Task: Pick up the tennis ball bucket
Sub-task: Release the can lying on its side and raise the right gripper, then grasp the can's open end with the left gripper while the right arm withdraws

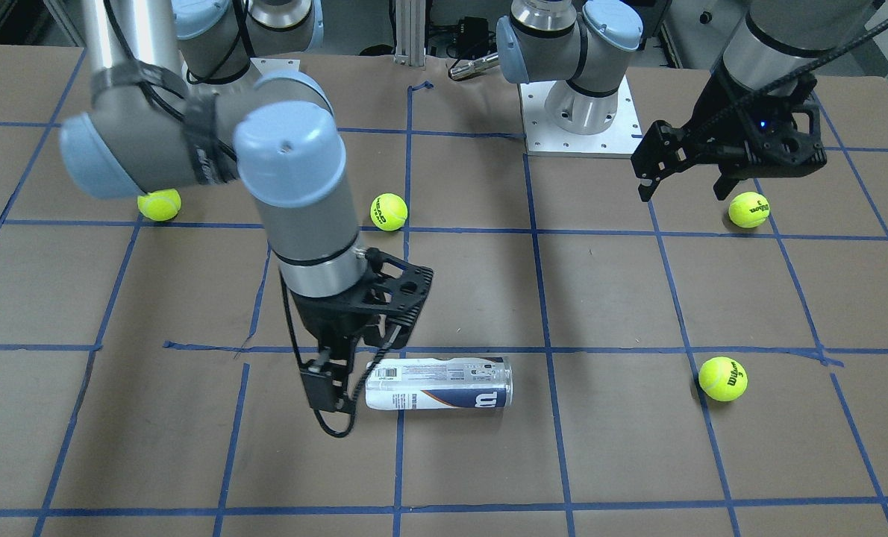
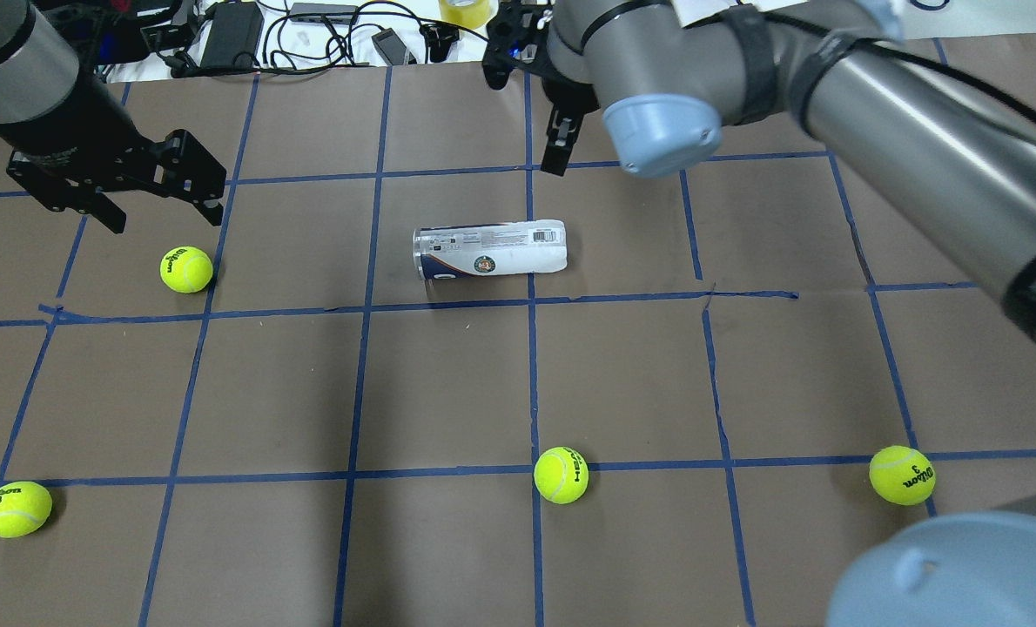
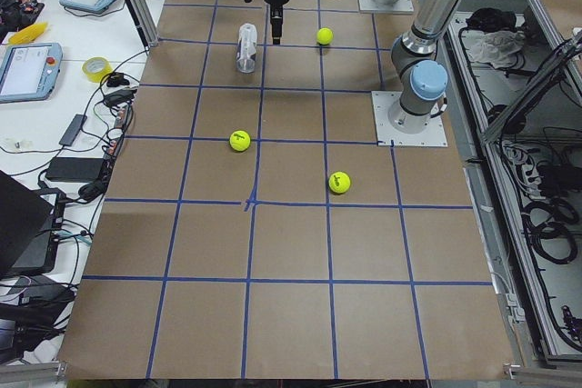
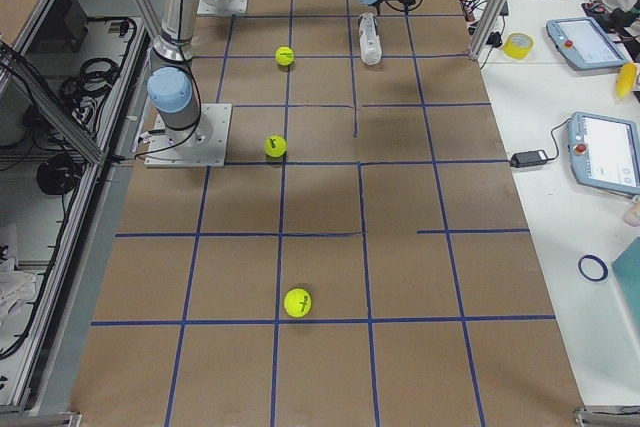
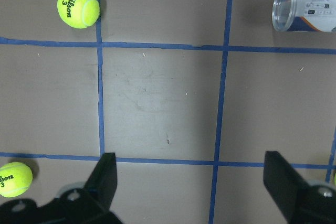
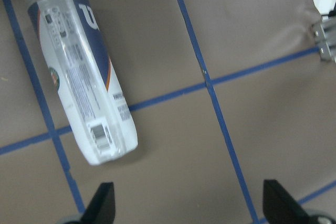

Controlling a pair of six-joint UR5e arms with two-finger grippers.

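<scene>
Pale-blue plastic joint cap (image 2: pixel 953 566) of the right arm is nearest, smooth and domed, at the lower right of the overhead view.

Table (image 2: pixel 309 392): matte brown paper, creased, gridded into squares with blue tape.

Tennis balls, four in all, fuzzy yellow-green with black print. Three lie in the near row: one (image 2: pixel 16 509) on the robot's left, one (image 2: pixel 561 475) in the middle on a tape line, one (image 2: pixel 902 475) on the right. The fourth (image 2: pixel 186 269) sits farther out, just below the left gripper.

Tennis ball bucket (image 2: pixel 489 251): one, a clear plastic cylinder lying on its side mid-table, across a tape line. White and navy label, round logo, barcode. The clear rimmed end points to the robot's left, the white end to its right.

Left gripper (image 2: pixel 165 221): black, angular, fingers spread wide, holding nothing, well apart from the bucket.

Right gripper (image 1: pixel 324 388): black, pointing down from well above the table, near the bucket's white end. Wrist view shows its fingers spread wide with bare paper between them; the bucket lies ahead, not between them.

Black cables (image 2: pixel 309 35) are tangled along the far edge.
</scene>
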